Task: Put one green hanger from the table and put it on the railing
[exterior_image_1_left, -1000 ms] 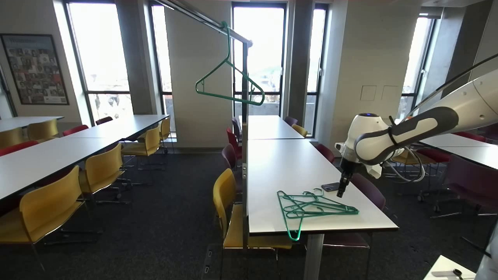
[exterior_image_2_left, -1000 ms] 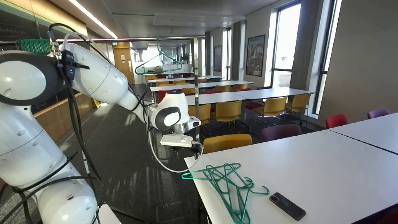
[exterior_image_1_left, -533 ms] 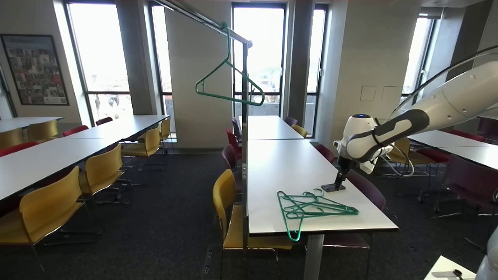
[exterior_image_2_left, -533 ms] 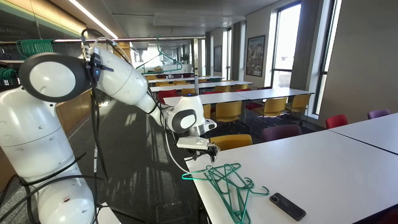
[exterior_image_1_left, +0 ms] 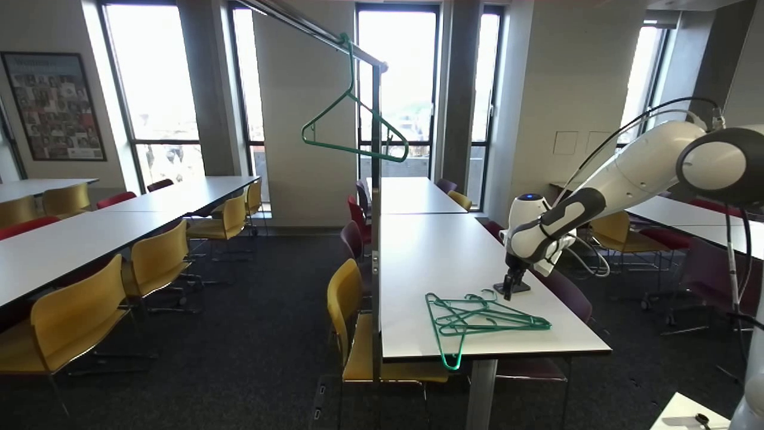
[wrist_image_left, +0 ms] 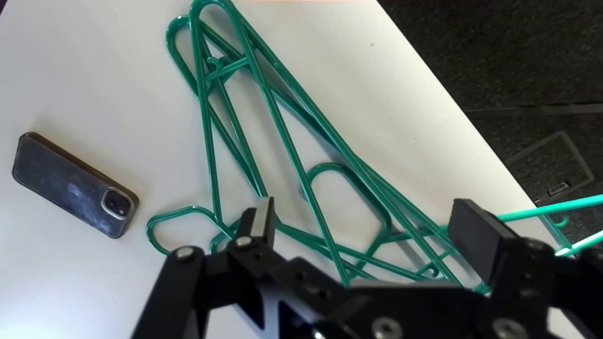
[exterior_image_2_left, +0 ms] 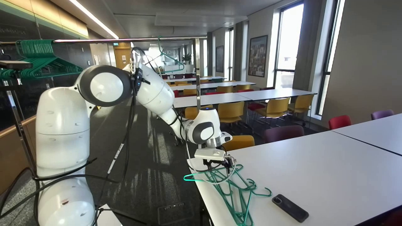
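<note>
Several thin green hangers lie in a tangled pile on the white table [exterior_image_1_left: 430,251]; one green hanger [exterior_image_1_left: 531,323] [exterior_image_2_left: 225,198] [wrist_image_left: 288,141] and others overlap. One hanger end sticks out past the table edge. My gripper [exterior_image_1_left: 510,286] [exterior_image_2_left: 219,169] is open above the pile, pointing down. In the wrist view, bars and a hook lie beneath and between the spread fingers of the gripper [wrist_image_left: 365,221], and nothing is held. The metal railing [exterior_image_1_left: 298,24] [exterior_image_2_left: 132,40] runs high up. A single green hanger [exterior_image_1_left: 352,150] [exterior_image_2_left: 172,58] hangs near its end.
A dark phone [exterior_image_2_left: 290,208] [wrist_image_left: 66,183] lies on the table beside the hooks. The railing's upright pole [exterior_image_1_left: 375,239] stands at the table's side. A dense row of green hangers [exterior_image_2_left: 34,59] hangs farther along. A yellow chair [exterior_image_1_left: 343,292] stands beside the pole.
My arm has swung over the table. The open gripper has come down and across from beside the table to above the hanger pile. The hangers on the table have not moved.
</note>
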You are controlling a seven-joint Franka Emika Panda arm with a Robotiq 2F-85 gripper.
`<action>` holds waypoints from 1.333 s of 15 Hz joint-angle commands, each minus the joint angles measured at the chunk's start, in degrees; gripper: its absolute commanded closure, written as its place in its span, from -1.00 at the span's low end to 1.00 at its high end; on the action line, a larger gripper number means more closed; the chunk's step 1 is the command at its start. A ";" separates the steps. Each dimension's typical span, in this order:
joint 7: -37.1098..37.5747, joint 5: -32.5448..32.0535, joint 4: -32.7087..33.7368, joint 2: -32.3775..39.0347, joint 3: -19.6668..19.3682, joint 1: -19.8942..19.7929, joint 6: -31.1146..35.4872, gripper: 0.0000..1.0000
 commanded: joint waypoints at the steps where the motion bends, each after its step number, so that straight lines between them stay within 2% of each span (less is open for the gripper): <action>1: -0.09 0.53 3.87 3.53 1.63 -1.49 -0.93 -1.00; 2: 0.39 -0.38 1.97 2.65 1.48 -1.49 -0.20 -1.00; 12: 0.40 -0.36 3.26 4.02 1.91 -1.57 -0.21 -1.00; 15: 0.42 -1.32 7.23 7.99 1.40 -1.74 -2.31 -1.00; 17: -4.21 -1.17 11.90 12.39 2.06 -3.06 -4.65 -1.00; 20: -6.63 -3.74 18.87 18.31 1.53 -4.03 -7.03 -1.00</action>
